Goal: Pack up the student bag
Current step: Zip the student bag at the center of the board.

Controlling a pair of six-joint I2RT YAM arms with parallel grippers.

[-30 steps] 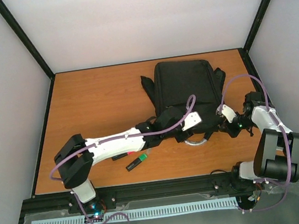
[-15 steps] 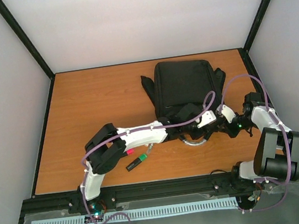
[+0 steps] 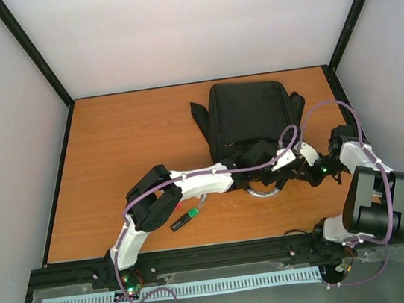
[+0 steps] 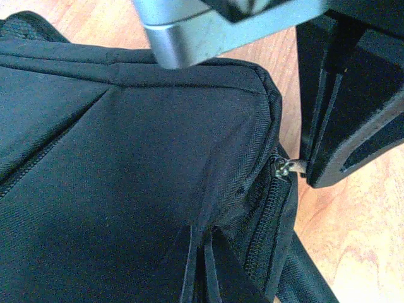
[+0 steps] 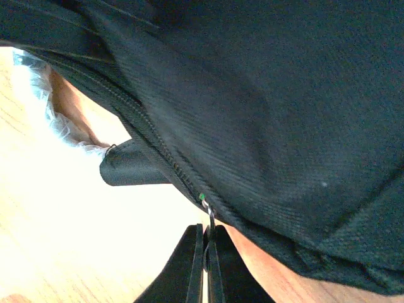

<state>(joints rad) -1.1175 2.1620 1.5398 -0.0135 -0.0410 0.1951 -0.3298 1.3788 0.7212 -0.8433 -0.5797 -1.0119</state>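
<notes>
The student bag (image 3: 249, 114), a large black backpack, lies at the back right of the table with its grey loop handle (image 3: 264, 190) towards me. My left gripper (image 3: 278, 175) reaches across to the bag's near right corner; in the left wrist view its dark fingers (image 4: 218, 265) are pressed together on a fold of the bag's fabric (image 4: 126, 189). My right gripper (image 5: 206, 252) is shut on the small metal zipper pull (image 5: 207, 214) at that same corner. The pull (image 4: 287, 167) also shows in the left wrist view, held by the black right gripper (image 4: 309, 172).
A pink marker (image 3: 176, 206) and a green marker (image 3: 185, 218) lie on the wood table near the left arm's elbow. A black strap end (image 5: 129, 167) sticks out beside the zip. Black frame rails and white walls close in the table.
The left arm slid right along the bag's near edge to its corner and its gripper closed on the fabric. The right gripper stayed put on the zipper pull.
</notes>
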